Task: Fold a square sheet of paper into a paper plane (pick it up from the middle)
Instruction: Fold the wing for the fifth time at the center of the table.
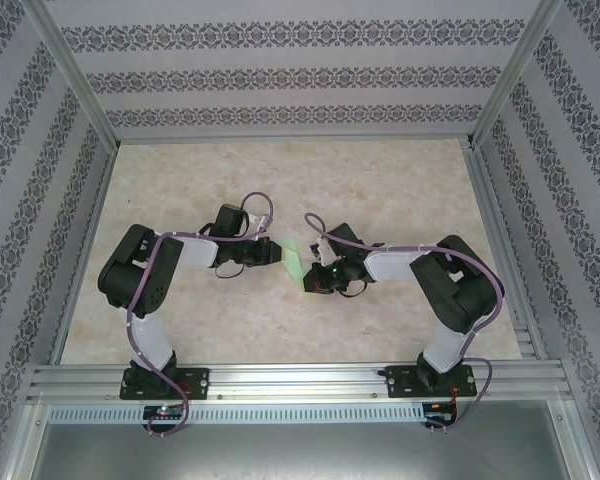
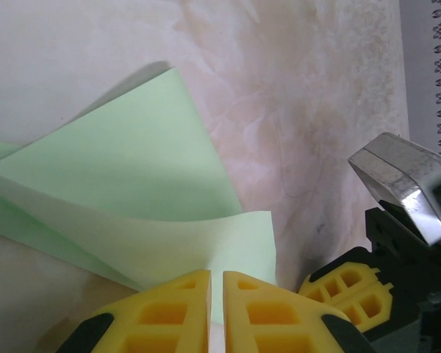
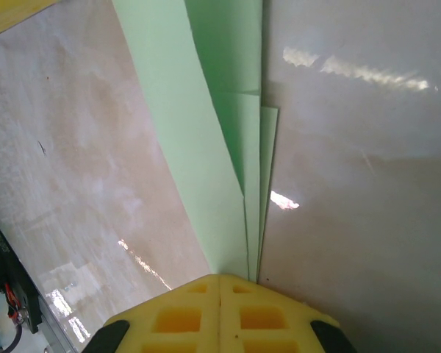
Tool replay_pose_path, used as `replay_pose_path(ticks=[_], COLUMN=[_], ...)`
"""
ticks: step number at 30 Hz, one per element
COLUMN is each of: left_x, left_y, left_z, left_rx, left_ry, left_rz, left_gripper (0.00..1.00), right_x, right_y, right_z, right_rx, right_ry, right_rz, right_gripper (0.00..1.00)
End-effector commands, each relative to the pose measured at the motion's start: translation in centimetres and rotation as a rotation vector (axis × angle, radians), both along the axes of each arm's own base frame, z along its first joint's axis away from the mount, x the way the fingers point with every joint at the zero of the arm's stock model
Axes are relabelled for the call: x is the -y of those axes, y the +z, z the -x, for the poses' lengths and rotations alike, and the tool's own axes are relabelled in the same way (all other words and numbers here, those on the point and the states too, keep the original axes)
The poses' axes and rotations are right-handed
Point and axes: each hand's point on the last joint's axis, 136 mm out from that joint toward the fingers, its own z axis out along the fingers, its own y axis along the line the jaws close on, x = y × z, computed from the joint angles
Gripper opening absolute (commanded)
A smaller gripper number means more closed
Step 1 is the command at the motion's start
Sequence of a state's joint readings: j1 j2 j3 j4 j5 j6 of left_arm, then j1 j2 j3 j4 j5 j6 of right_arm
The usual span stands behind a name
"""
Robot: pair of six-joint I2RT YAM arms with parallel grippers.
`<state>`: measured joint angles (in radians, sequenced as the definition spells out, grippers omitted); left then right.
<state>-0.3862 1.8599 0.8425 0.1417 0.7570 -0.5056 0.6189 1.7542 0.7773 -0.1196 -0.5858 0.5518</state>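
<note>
The pale mint-green sheet of paper [image 1: 298, 262] lies between both grippers near the middle of the table, folded into overlapping layers rather than a pointed paper plane. My left gripper [image 1: 273, 252] reaches in from the left. In the left wrist view its yellow fingers [image 2: 169, 312] stand almost together at a curled flap of the paper [image 2: 132, 176]. My right gripper [image 1: 316, 279] comes in from the right. Its yellow fingers [image 3: 264, 320] are pressed shut on the lower end of the narrow layered paper [image 3: 206, 147]. The right gripper's fingers [image 2: 345, 283] sit just right of the left ones.
The tabletop [image 1: 380, 190] is beige and marble-patterned, with patterned walls on three sides. Aluminium rails [image 1: 300, 380] run along the near edge, where both arm bases are bolted. A metal post [image 1: 75, 75] rises at the back left.
</note>
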Motion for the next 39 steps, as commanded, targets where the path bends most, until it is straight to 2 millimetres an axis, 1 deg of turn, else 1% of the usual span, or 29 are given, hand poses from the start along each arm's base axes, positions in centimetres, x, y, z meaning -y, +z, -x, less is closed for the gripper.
replay_pose_path(ticks=[1, 7, 16, 26, 32, 37, 39], left_x=[0.1, -0.2, -0.9, -2.3, -2.8, -3.7, -4.1], left_y=[0.3, -0.7, -1.5, -3.4, -4.4, -5.2, -5.4], left_z=[-1.6, -1.9, -2.4, -2.7, -2.7, -2.9, -2.9], left_rx=[0.047, 0.032, 0.018, -0.042, -0.068, -0.088, -0.098], left_ry=[0.015, 0.038, 0.085, 0.149, 0.15, 0.174, 0.178], left_rz=[0.007, -0.024, -0.071, -0.215, -0.31, -0.408, -0.436], left_gripper=[0.13, 0.13, 0.13, 0.12, 0.1, 0.09, 0.08], right_x=[3.8, 3.9, 4.3, 4.4, 5.3, 6.6, 6.7], right_y=[-4.9, -5.1, -5.4, -4.8, -5.4, -5.9, -5.4], right_z=[2.1, 2.4, 2.8, 2.5, 3.6, 4.7, 4.3], right_rx=[-0.106, -0.115, -0.12, -0.101, -0.12, -0.134, -0.119], right_ry=[-0.047, -0.046, -0.045, -0.049, -0.051, -0.05, -0.059], right_rz=[0.209, 0.213, 0.224, 0.218, 0.243, 0.28, 0.273], right_gripper=[0.03, 0.03, 0.03, 0.03, 0.03, 0.03, 0.03])
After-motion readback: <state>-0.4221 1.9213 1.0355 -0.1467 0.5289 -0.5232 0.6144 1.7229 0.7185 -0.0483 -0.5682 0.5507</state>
